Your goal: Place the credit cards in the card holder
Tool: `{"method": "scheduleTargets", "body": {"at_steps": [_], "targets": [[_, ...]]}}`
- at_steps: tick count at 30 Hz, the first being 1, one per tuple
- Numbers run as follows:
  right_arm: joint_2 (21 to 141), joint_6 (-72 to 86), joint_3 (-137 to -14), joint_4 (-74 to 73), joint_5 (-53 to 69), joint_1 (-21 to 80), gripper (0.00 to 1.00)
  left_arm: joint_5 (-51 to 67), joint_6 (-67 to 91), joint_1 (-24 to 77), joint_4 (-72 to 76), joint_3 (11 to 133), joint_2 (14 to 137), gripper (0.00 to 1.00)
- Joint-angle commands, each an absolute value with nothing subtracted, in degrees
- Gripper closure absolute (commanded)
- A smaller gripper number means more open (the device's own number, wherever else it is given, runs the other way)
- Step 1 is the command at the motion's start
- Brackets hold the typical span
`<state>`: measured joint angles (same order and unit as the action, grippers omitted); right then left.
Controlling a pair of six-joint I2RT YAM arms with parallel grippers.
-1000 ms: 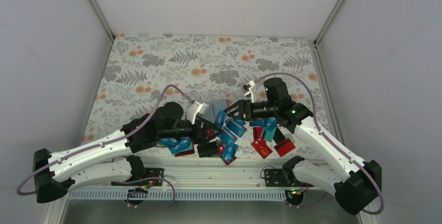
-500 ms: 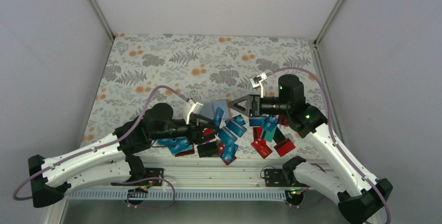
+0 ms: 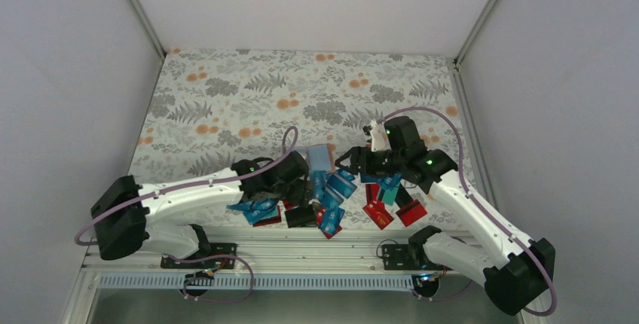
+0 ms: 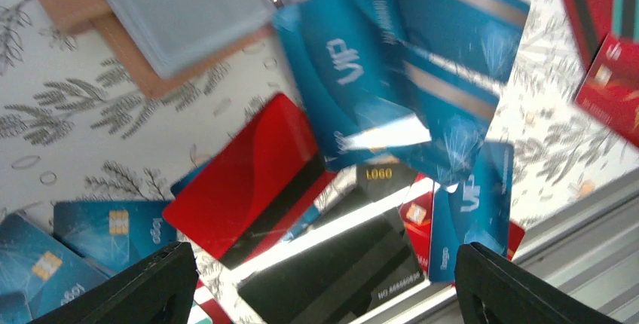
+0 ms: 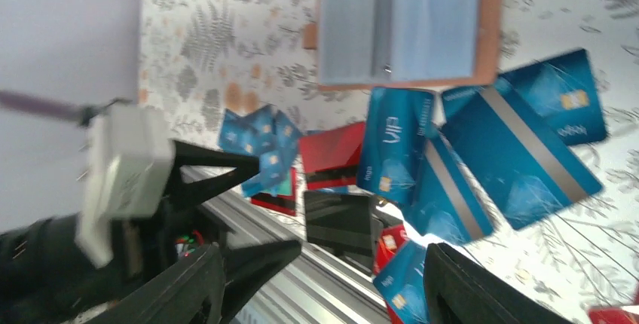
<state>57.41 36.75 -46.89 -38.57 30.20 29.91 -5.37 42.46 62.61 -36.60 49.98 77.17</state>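
The card holder (image 3: 320, 157) lies open on the flowered cloth, a tan cover with pale blue-grey sleeves (image 4: 173, 15), also at the top of the right wrist view (image 5: 407, 22). Credit cards (image 3: 331, 192) lie scattered in front of it: a blue VIP card (image 4: 339, 90), a red card (image 4: 249, 173) and a black card (image 4: 331, 271). My left gripper (image 3: 295, 187) hangs open above the red and black cards, nothing between its fingers (image 4: 120, 286). My right gripper (image 3: 349, 164) is open and empty above the blue cards (image 5: 452, 173), just right of the holder.
More red and teal cards (image 3: 384, 203) lie further right. The metal rail (image 3: 324, 237) of the table's near edge runs directly in front of the pile (image 4: 588, 226). Grey walls close in the table on three sides. The two grippers stand close, facing each other.
My left arm has raised its elbow and turned its gripper down over the cards, and its jaws have opened wider. My right gripper drew back, then returned lower beside the holder.
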Motion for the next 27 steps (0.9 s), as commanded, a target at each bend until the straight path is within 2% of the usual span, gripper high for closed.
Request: {"method": "scheduleTargets", "body": {"at_steps": [1, 4, 8, 13, 18, 27], "targets": [[57.5, 36.17, -44.37, -44.32, 26.63, 29.62, 0.33, -7.64, 41.41, 67.91, -38.55, 56.72, 80.12, 0.16], [56.11, 37.9, -39.28, -44.63, 32.06, 29.63, 0.34, -3.93, 40.97, 67.84, -33.97, 54.88, 81.44, 0.25], [51.59, 45.66, -27.87, -38.01, 42.0, 30.4, 0.39, 1.37, 40.17, 67.83, -27.91, 54.02, 85.11, 0.47], [46.84, 55.42, -19.36, -31.21, 43.19, 35.06, 0.4, 7.54, 39.51, 66.47, -21.19, 51.96, 89.08, 0.68], [46.05, 62.12, -14.75, -25.96, 41.53, 40.05, 0.45, 11.03, 38.58, 65.04, -18.6, 50.62, 91.3, 0.72], [50.96, 70.04, -8.72, -12.47, 37.71, 45.26, 0.46, 13.99, 37.15, 64.38, -15.14, 49.31, 94.13, 0.76]]}}
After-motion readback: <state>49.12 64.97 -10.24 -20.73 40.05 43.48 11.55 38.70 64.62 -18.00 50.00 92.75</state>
